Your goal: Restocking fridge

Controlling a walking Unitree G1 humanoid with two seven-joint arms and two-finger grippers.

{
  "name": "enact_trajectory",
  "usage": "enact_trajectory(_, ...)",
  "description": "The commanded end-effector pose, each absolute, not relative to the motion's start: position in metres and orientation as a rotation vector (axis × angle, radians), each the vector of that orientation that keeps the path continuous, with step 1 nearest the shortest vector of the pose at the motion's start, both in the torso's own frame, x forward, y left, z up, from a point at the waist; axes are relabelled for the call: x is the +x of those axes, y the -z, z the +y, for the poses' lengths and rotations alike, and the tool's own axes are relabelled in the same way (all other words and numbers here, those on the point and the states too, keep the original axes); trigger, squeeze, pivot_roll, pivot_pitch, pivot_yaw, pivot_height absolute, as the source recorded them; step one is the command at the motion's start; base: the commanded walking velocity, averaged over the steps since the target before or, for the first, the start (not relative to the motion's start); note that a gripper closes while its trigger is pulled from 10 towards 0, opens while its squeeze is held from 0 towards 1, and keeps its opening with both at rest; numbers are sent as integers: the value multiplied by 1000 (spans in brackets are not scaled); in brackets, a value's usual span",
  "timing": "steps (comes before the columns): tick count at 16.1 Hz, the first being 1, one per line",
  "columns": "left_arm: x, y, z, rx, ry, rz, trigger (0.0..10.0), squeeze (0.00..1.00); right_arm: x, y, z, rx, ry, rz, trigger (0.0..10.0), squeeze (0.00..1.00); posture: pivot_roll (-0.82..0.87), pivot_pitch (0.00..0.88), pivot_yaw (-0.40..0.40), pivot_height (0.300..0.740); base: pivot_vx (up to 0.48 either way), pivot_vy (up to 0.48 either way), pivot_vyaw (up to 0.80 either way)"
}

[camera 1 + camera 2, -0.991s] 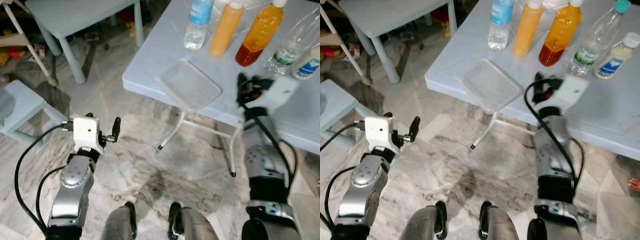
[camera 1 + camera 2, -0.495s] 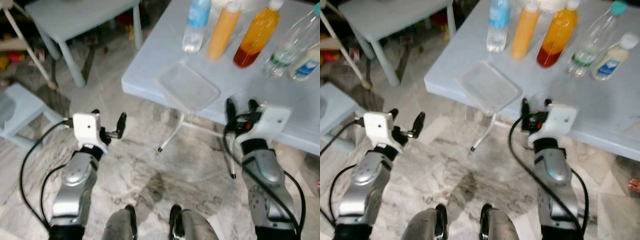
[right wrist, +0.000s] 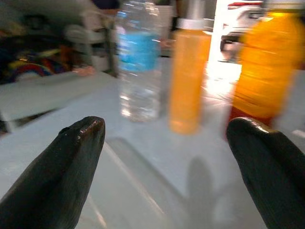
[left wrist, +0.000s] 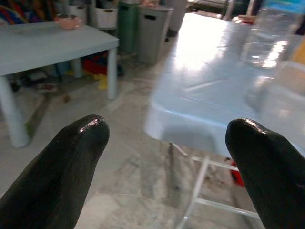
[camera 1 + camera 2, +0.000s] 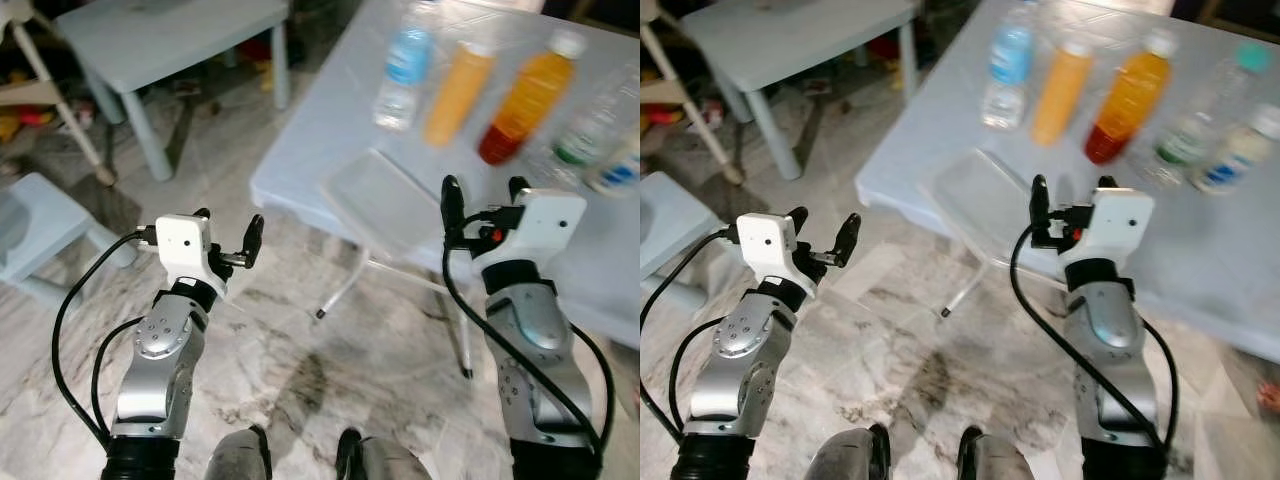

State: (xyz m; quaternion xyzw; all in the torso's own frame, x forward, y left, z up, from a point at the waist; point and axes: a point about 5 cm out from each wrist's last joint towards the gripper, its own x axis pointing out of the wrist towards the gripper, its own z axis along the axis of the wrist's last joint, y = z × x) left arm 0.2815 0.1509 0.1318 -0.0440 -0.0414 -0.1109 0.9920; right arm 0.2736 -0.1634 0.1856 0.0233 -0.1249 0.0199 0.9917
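Note:
On the pale blue table (image 5: 330,110) stand a water bottle with a blue label (image 5: 402,68), a slim orange bottle (image 5: 457,92), an orange-red juice bottle (image 5: 528,98) and a clear bottle with a green label (image 5: 585,135), all blurred. A clear plastic tray (image 5: 385,205) lies near the table's front edge. My right gripper (image 5: 484,190) is open well above that edge beside the tray, pointing at the water bottle (image 3: 138,71) and the juice bottle (image 3: 267,71). My left gripper (image 5: 228,228) is open over the floor, left of the table corner (image 4: 190,124).
A small pale table (image 5: 160,30) stands at the back left, with a low stool (image 5: 40,220) at the left edge. White folding legs (image 5: 345,285) show under the big table. Below me lies marble floor (image 5: 300,370). Bins (image 4: 152,24) stand beyond the table.
My right gripper has drawn back toward me and risen higher above the tabletop. The left gripper rose a little. The camera shifted and the bottles blurred.

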Motion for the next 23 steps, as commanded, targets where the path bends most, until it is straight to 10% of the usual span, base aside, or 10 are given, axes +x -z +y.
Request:
enact_trajectory(1, 282, -131, 148, -95, 238, -83, 10000, 0, 272, -188, -166, 39, -29, -255, 10000, 1000, -14, 141, -21, 740, 420, 0, 0)
enact_trajectory(6, 282, -129, 141, -108, 254, -73, 10000, 0, 272, -191, -159, 8, -56, -268, 10000, 1000, -22, 142, -27, 740, 314, 0, 0)
enact_trajectory(7, 282, -128, 141, -104, 247, -68, 10000, 0, 273, -191, -159, 6, -60, -265, 10000, 384, -26, 142, -28, 740, 0, 0, 0)
enact_trajectory(8, 282, -127, 142, -100, 240, -65, 10000, 0, 274, -191, -160, 1, -73, -257, 10000, 0, -27, 143, -27, 740, 0, 0, 0)
enact_trajectory(23, 262, -106, 173, -34, 210, 69, 10000, 0, 276, -166, -180, 88, -214, -84, 10000, 0, -7, 164, -27, 740, 0, 0, 0)
